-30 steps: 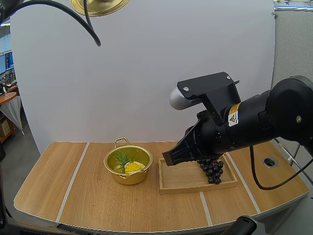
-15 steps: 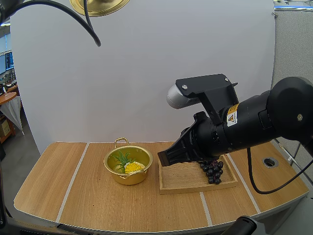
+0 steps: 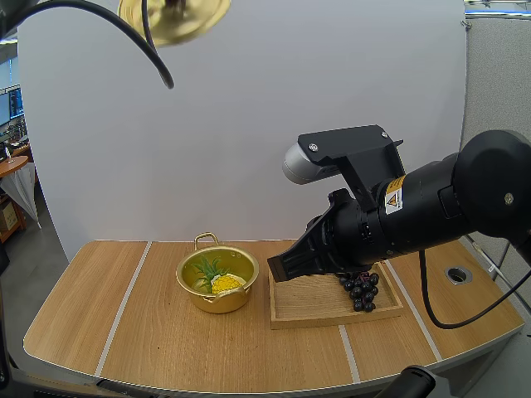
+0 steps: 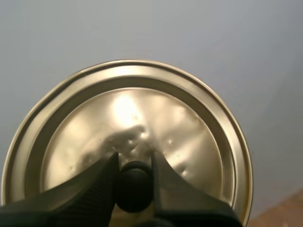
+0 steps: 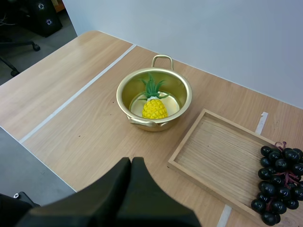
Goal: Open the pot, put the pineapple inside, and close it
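Left gripper (image 4: 134,165) clamped on lid (image 4: 189,127) knob, lid held high above desk (image 3: 124,332). Right gripper (image 5: 131,163) fingers together, empty, near wooden tray (image 5: 214,161). Pineapple (image 5: 154,108) inside open pot (image 5: 119,97).

On table (image 3: 99,307): pineapple (image 5: 154,108) in pot (image 3: 209,300), left of centre; tray (image 5: 215,158) just right of pot; grapes (image 5: 277,175) at tray's right end; lid (image 4: 180,127) high above, well apart.

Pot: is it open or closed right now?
Open. The pot is uncovered, with the pineapple showing inside; the left claw holds the lid aloft by its knob.
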